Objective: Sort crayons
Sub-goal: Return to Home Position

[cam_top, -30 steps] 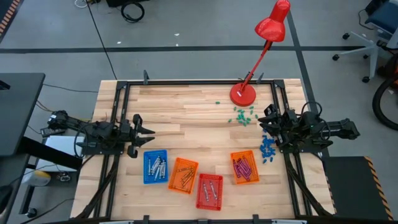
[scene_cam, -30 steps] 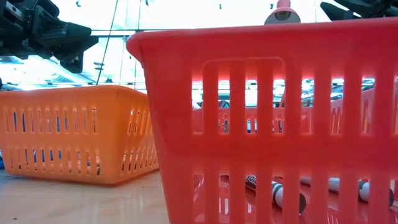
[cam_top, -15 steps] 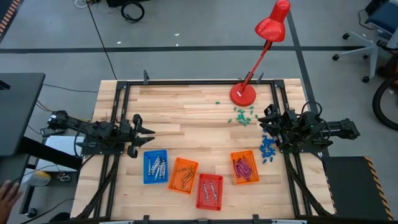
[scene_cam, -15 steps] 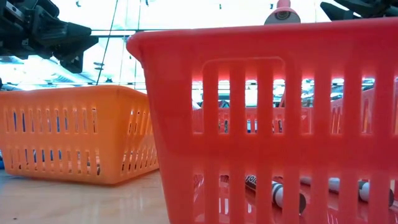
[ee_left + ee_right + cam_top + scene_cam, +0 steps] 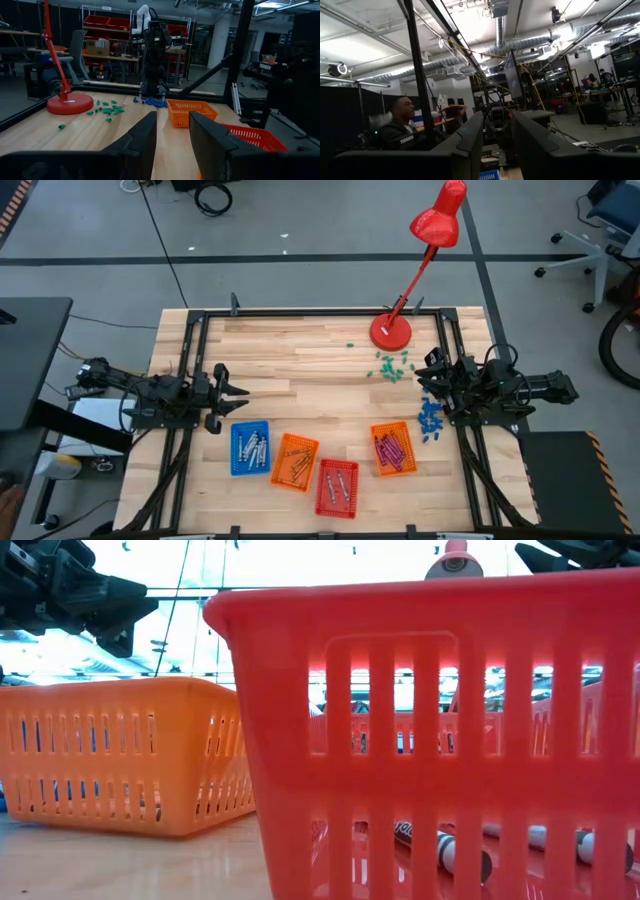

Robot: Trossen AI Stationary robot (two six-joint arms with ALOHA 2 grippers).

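At the table's (image 5: pixel 300 360) left edge the left gripper (image 5: pixel 233 390) hangs, fingers apart — the right gripper (image 5: pixel 428 378) likewise at the right edge; crayons (image 5: pixel 253 446) lie in the bins (image 5: pixel 321 490).

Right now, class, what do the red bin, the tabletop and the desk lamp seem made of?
Red bin: moulded plastic, slightly glossy; thin slotted walls let light through. Tabletop: pale wood, smooth sealed finish; joined strips with grain show. Desk lamp: probably painted metal, perhaps plastic; glossy red shade, thin rigid stem.
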